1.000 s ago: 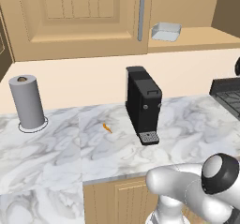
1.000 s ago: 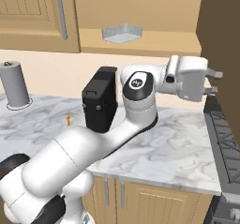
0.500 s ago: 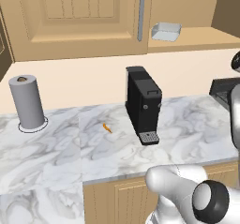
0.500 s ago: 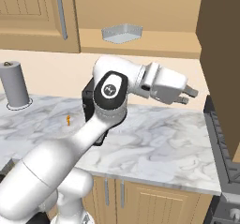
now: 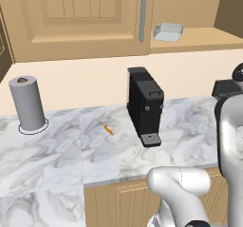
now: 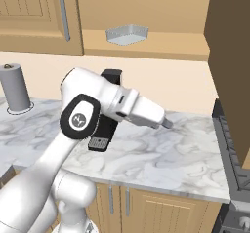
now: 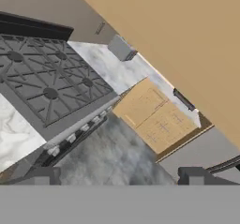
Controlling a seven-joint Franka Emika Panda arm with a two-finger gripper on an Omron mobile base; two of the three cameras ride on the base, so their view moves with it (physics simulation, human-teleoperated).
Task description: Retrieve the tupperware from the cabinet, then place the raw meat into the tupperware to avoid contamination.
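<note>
1. Tupperware [image 5: 168, 32] sits on the open cabinet shelf [image 5: 199, 40], just right of the closed cabinet door [image 5: 80, 19] with its silver bar handle [image 5: 143, 12]
2. Raw meat [image 5: 108, 129], an orange sliver, lies on the marble counter [image 5: 57, 150] between the paper-towel roll [image 5: 27, 103] and the black coffee machine [image 5: 145, 106]
3. Gripper [image 7: 117, 175] jaws stand wide open, holding nothing, and face the stove grate [image 7: 42, 80]; arm reaches right over the counter
</note>
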